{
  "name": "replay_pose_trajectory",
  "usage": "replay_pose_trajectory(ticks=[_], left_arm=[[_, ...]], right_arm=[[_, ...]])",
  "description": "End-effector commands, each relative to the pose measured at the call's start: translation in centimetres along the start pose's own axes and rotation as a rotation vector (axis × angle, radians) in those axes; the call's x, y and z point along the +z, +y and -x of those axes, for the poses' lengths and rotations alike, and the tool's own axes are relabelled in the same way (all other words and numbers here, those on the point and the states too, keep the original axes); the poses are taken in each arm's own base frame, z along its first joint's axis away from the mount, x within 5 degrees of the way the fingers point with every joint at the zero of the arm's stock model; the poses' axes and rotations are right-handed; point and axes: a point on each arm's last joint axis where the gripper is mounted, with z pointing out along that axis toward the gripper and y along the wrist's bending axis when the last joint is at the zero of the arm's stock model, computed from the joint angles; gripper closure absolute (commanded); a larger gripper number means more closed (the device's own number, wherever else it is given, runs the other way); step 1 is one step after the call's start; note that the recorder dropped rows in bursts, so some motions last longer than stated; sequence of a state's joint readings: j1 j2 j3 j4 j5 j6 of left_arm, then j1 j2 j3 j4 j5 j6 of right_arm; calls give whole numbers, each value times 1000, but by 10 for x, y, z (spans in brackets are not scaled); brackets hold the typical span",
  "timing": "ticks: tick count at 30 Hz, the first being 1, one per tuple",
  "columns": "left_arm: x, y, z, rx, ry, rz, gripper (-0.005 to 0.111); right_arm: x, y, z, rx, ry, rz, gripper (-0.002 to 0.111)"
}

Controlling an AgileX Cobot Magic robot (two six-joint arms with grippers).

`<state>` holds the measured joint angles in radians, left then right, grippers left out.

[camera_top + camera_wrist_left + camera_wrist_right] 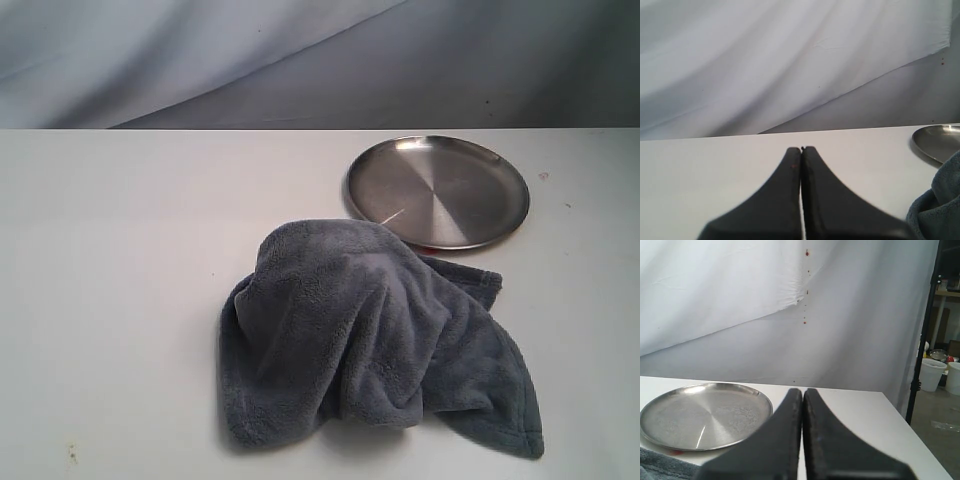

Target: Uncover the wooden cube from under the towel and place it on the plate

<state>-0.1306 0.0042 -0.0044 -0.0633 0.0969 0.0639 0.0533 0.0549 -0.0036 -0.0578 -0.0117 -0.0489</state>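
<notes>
The blue-grey towel lies heaped in the middle of the white table, bulging upward; the wooden cube is hidden. Just behind it to the right sits the steel plate, bare, its near rim touching the cloth. Neither gripper shows in the exterior view. My left gripper is shut with nothing held, high over bare table, with the towel and plate at that view's edge. My right gripper is also shut and holds nothing, beside the plate, a strip of towel in the corner.
A white cloth backdrop hangs behind the table. The table's right edge drops off to a floor with white buckets and a black stand.
</notes>
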Motion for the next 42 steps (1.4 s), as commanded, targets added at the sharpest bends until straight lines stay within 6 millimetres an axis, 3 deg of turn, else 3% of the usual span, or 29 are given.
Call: replay_pose_trajectory(ticks=[1,12,16,18,23,25,27,28,31,35,38,42], left_arm=[[0,0,0,-5,-11,3,107],[0,0,0,-5,-11,3,107],[0,0,0,-5,-11,3,107],[0,0,0,-5,-11,3,107],[0,0,0,-5,-11,3,107],[0,0,0,-5,-11,3,107],[0,0,0,-5,-11,3,107],[0,0,0,-5,-11,3,107],[0,0,0,-5,-11,3,107],[0,0,0,-5,-11,3,107],[0,0,0,-5,-11,3,107],[0,0,0,-5,-11,3,107]], right_arm=[[0,0,-1,2,2,-5,108],[0,0,2,26,-30,-6,108],[-2,-6,15,391,-185,-31,108],[-6,-9,33,364,-329,-38,108],[-30,-6,115,-5,-596,0,108],[-35,-9,129,15,-604,-3,108],[-37,-13,137,18,-466,-32,108],[-32,-16,135,12,-312,-54,108],[-21,-19,131,-49,-97,-71,108],[5,-11,132,-67,254,69,108],[32,4,142,54,435,257,108],[91,17,142,123,575,408,108]])
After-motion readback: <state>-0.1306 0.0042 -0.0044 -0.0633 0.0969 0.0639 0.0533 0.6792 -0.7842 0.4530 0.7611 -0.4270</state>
